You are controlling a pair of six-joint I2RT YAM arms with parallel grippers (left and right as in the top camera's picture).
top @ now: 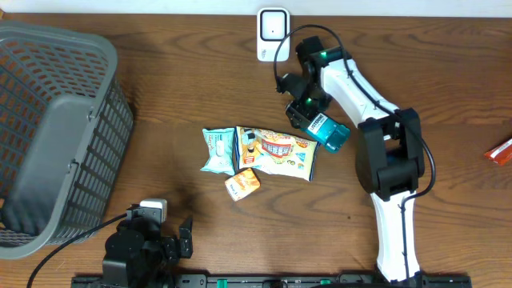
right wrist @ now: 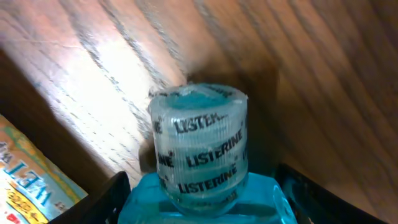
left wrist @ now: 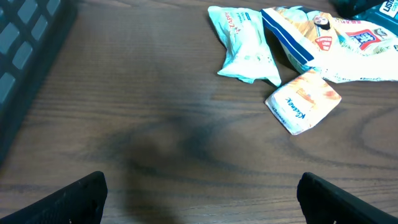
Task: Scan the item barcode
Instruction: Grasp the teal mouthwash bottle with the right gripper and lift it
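A blue Listerine mouthwash bottle (top: 329,131) lies on the wooden table right of the snack packets. In the right wrist view its clear ribbed cap (right wrist: 199,143) points up the picture. My right gripper (right wrist: 202,208) straddles the bottle's blue shoulders, a dark finger (right wrist: 109,199) pressed against each side. From overhead, that gripper (top: 309,112) sits at the bottle's upper-left end. The white barcode scanner (top: 273,34) stands at the table's back edge. My left gripper (left wrist: 200,199) hangs open over bare wood near the front edge, holding nothing.
A grey plastic basket (top: 48,128) fills the left side. A teal packet (top: 217,150), a large printed snack bag (top: 276,150) and a small orange tissue pack (top: 242,183) lie together mid-table. A red item (top: 500,150) pokes in at the right edge.
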